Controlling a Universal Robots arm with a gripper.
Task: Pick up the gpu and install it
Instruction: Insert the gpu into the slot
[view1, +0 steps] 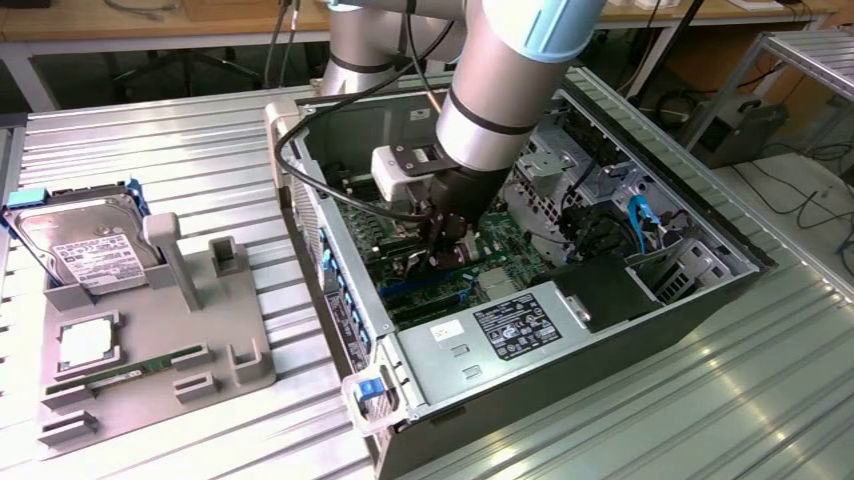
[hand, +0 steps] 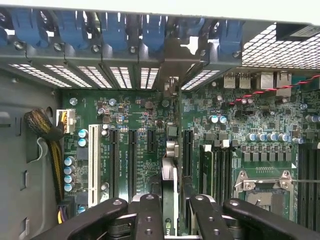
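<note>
The gripper (hand: 173, 202) clamps the gpu (hand: 170, 160) edge-on above the motherboard (hand: 135, 115) slots — blue latches (hand: 115, 27) at its bracket end, cable bundle (hand: 45, 130) well apart.

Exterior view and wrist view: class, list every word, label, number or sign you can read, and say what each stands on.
No text can be read as words.
White label on the hard drive: print too small to read.
Black label on the power supply: too blurred to read.
White print on the motherboard between the slots: too small to read.
Sticker on the memory stick: unreadable.
</note>
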